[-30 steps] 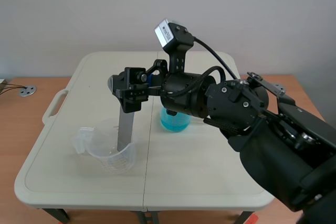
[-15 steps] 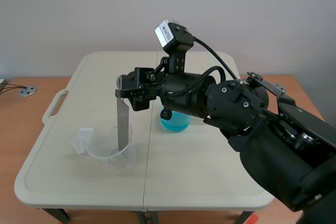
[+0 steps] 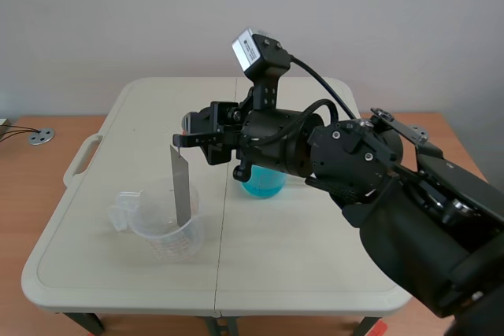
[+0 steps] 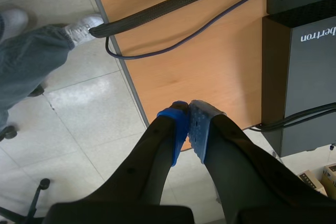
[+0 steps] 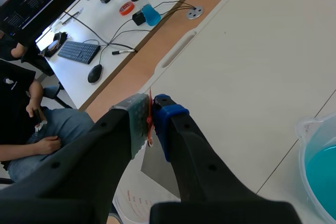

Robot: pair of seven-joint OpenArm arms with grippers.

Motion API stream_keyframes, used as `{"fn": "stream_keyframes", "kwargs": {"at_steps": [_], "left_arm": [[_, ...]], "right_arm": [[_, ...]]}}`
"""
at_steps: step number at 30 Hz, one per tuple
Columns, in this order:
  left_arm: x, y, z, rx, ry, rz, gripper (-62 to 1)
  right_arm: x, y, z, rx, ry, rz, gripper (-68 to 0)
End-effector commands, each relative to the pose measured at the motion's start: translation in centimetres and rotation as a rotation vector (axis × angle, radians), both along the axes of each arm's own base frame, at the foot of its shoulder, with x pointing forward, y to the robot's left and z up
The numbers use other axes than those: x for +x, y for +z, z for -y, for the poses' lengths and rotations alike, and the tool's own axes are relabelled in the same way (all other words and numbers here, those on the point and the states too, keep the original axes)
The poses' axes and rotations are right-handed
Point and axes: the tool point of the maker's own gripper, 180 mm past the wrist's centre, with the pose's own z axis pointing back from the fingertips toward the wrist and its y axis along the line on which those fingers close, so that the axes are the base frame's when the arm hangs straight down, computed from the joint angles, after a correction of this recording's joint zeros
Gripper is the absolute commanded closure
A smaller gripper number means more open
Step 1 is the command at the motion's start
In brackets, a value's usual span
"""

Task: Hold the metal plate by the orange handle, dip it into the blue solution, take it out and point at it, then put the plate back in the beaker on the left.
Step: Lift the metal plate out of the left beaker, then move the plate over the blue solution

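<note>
The grey metal plate stands nearly upright with its lower end inside the clear beaker at the table's left. My right gripper is shut on the top of the plate. In the right wrist view the thin orange handle is pinched between the pads of my right gripper. The plate hangs below them into the clear beaker. The beaker of blue solution stands to the right, partly hidden behind the arm. My left gripper is shut on nothing, off the table.
The white folding table has bare room in front and to the right. The blue beaker sits close beside my right gripper. A person sits at a desk beyond the table's left edge. Under my left gripper are floor, a wooden desk and cables.
My right gripper has shut on the plate's handle. The plate still stands nearly upright in the clear beaker.
</note>
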Motion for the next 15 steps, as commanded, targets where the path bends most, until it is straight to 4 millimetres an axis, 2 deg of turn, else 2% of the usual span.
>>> {"fn": "stream_keyframes", "kwargs": {"at_steps": [1,10,15], "left_arm": [[-0.2,0.2,0.5,-0.014,0.007,-0.001,-1.6],[-0.2,0.2,0.5,-0.014,0.007,-0.001,-1.6],[-0.2,0.2,0.5,-0.016,0.006,-0.001,-1.6]], "right_arm": [[0.5,1.5,-0.2,0.026,0.005,0.042,-1.3],[-1.0,2.7,-1.3,0.068,0.114,0.1,-1.3],[-1.3,3.0,-1.5,0.081,0.129,0.11,-1.3]]}}
